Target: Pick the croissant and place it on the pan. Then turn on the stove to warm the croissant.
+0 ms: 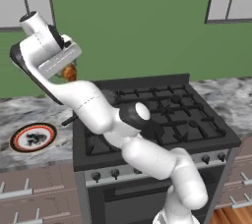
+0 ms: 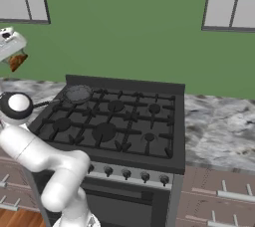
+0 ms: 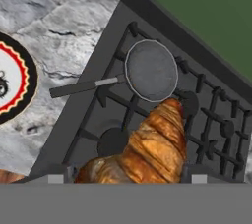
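Observation:
My gripper is raised high above the counter's left part, shut on the golden-brown croissant, which hangs beneath the hand. From the right base camera the croissant shows at the far left, well above the counter. Looking along the gripper, the croissant lies between the two fingertips. Below and beyond it sits the small dark grey pan on the rear left burner of the black stove, its handle pointing toward the counter. The pan holds nothing.
A white plate with a red rim lies on the marble counter left of the stove. Dark knobs line the silver front strip. A green wall and cabinets stand behind. More marble counter extends to the right.

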{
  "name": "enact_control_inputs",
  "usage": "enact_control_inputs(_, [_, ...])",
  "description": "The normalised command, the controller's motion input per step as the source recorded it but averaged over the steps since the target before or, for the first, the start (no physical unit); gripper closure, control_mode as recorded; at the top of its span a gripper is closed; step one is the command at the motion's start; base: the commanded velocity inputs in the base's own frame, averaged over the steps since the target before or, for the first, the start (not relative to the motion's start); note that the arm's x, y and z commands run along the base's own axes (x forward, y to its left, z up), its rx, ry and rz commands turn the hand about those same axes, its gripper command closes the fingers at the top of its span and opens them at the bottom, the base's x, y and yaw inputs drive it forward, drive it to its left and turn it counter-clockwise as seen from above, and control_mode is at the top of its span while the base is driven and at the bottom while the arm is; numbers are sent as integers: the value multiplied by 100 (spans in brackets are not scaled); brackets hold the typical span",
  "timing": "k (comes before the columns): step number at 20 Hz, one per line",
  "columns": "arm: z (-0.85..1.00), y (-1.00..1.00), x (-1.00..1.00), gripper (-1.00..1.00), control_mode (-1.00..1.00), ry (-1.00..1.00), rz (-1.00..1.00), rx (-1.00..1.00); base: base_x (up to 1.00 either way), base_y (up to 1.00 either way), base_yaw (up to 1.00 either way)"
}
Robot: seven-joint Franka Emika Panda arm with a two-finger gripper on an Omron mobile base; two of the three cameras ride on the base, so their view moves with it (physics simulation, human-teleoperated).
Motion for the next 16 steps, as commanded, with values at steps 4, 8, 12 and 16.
enact_control_inputs(4, [-10, -100, -79, 100, -100, -7, 0, 6, 0, 0, 0])
enact_control_inputs(8, [-26, -100, -65, 100, -100, -11, 3, 8, 0, 0, 0])
enact_control_inputs(12, [-48, -100, -51, 100, -100, -11, 5, 10, 0, 0, 0])
enact_control_inputs(16, [-75, -100, 4, 100, -100, -15, 17, 10, 0, 0, 0])
